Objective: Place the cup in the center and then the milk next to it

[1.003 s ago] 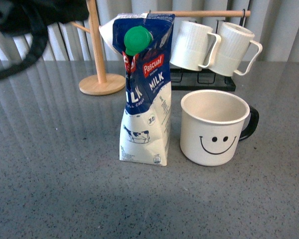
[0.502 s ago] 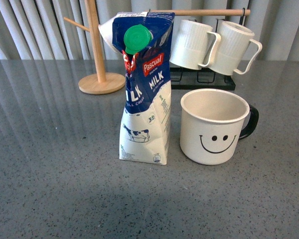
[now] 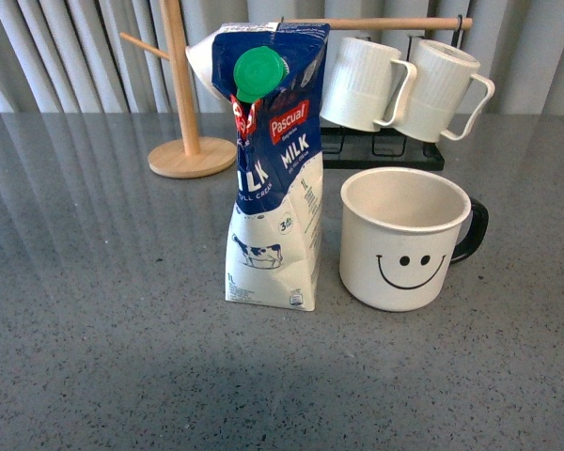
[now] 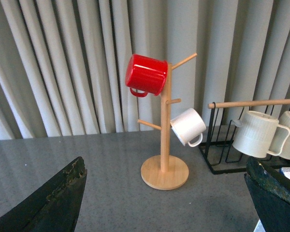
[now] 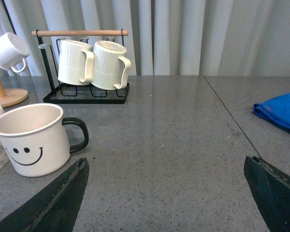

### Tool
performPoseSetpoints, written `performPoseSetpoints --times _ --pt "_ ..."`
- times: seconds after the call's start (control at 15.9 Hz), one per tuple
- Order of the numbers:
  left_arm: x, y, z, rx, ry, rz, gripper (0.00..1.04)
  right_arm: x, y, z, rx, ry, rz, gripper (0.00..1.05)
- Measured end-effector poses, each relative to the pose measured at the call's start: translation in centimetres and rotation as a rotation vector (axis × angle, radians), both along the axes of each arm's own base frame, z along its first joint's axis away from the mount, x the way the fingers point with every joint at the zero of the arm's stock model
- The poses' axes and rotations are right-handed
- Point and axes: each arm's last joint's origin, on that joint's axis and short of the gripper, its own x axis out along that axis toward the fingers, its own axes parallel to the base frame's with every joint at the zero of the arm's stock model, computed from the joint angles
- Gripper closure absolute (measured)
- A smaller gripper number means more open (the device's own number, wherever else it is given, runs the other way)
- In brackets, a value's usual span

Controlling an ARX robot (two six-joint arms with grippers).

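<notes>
The cup [image 3: 406, 240] sits upright on the grey bench [image 3: 94, 357], smiley face toward us, black handle pointing off to the robot's right. The milk [image 3: 273, 169] stands just beside it on the robot's left, a narrow gap between them, green cap up, the carton a little creased and leaning. Neither arm shows in the front view, and nothing grips either item.

By my reading the placing looks done, so the step in hand is simply to clear out cleanly: lift each arm up and away, no sweeping across the middle (that crumpled carton looks easy to topple), and leave the gap as it is.

Over to the wrist cameras. The left end effector [image 4: 166, 193] is spread wide and empty, both dark fingers framing the view; here we see a red mug [image 4: 146, 75] and a small white mug [image 4: 188, 126] hanging on the wooden mug tree [image 4: 165, 140]. The front view cuts that tree off partway up.

The right end effector [image 5: 174, 193] is likewise spread and holding nothing. Its camera catches a blue cloth [image 5: 279, 112] lying well off to the robot's right, plus the two ribbed mugs [image 5: 93, 63] on the black rack [image 5: 82, 92] behind the cup.
</notes>
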Motion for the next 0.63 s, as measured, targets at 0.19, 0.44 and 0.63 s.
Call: performPoseSetpoints --times 0.19,0.44,0.63 --pt "-0.6 1.9 -0.5 -0.010 0.010 0.051 0.07 0.0 0.0 0.0 0.000 0.000 0.000 0.07" --pt "-1.0 3.6 -1.3 -0.052 0.054 0.107 0.10 0.0 0.0 0.0 0.000 0.000 0.000 0.07" --pt "-2.8 2.1 -4.5 -0.053 0.068 0.094 0.40 0.0 0.0 0.0 0.000 0.000 0.000 0.07"
